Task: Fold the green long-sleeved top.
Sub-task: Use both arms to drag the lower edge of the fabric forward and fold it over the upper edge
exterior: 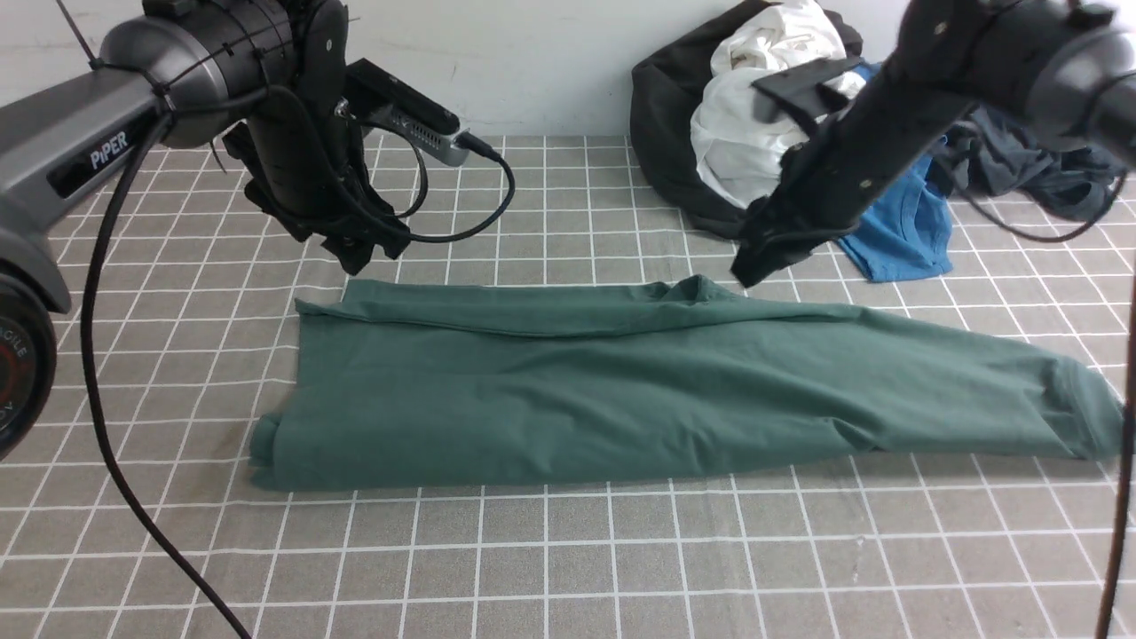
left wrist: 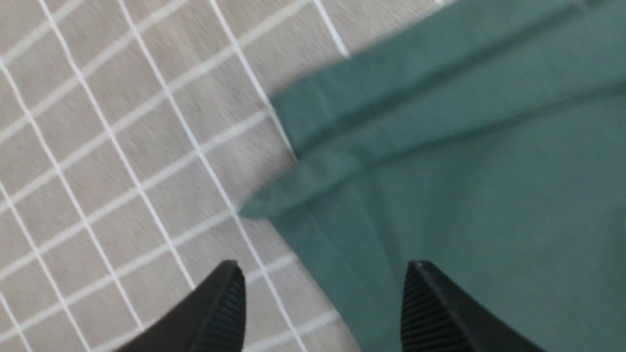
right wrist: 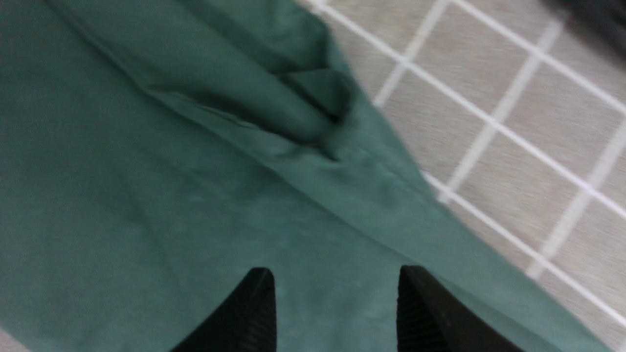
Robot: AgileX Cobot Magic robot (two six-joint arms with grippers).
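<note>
Now the green long-sleeved top [exterior: 568, 399] lies folded lengthwise.

The left arm [exterior: 62, 146] wears a rounded gunmetal shell lettered "PiPER" in white, with thin black ties round its joint and a thick black cable [exterior: 85, 346] trailing at the near left. A silver-grey vented camera box [exterior: 417, 124] has a black lead plugged in. The right arm [exterior: 874, 133] is matt black with small pale screws and a grey rounded joint. The left gripper [left wrist: 323, 293] and right gripper [right wrist: 335, 293] have black, finely ribbed pads [left wrist: 227, 313].
</note>
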